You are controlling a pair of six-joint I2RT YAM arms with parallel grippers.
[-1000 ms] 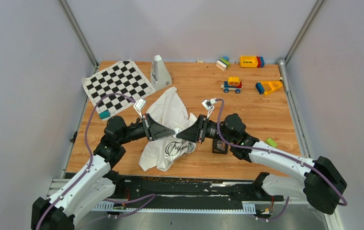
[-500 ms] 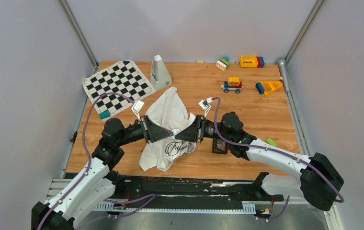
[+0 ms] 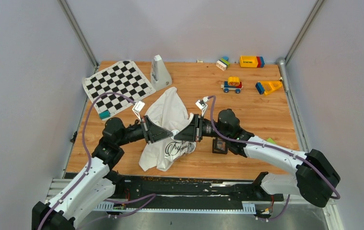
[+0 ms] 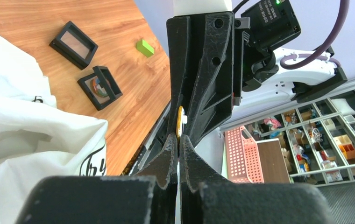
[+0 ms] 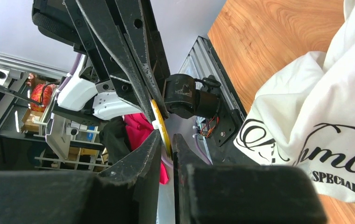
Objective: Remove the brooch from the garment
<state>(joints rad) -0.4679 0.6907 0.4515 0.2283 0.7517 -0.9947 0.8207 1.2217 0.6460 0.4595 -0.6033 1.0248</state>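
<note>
The white garment (image 3: 168,122) with black script lies crumpled on the wooden table; it also shows in the left wrist view (image 4: 26,121) and the right wrist view (image 5: 315,107). The brooch (image 3: 176,132), a thin yellow disc with a white part, is held in the air well above the garment, seen edge-on in the left wrist view (image 4: 180,122) and the right wrist view (image 5: 160,122). My left gripper (image 3: 172,134) (image 4: 179,138) and right gripper (image 3: 179,133) (image 5: 166,140) meet tip to tip, each shut on the brooch from opposite sides.
A chessboard mat (image 3: 118,84) and a white cone-shaped object (image 3: 160,73) sit at the back left. Toy blocks and a toy car (image 3: 231,85) are at the back right. Black display frames (image 3: 220,146) (image 4: 100,87) and a green block (image 3: 271,142) lie under my right arm.
My right arm's wrist and forearm have crept a little left toward the left gripper. Both grippers stay joined at the brooch over the garment.
</note>
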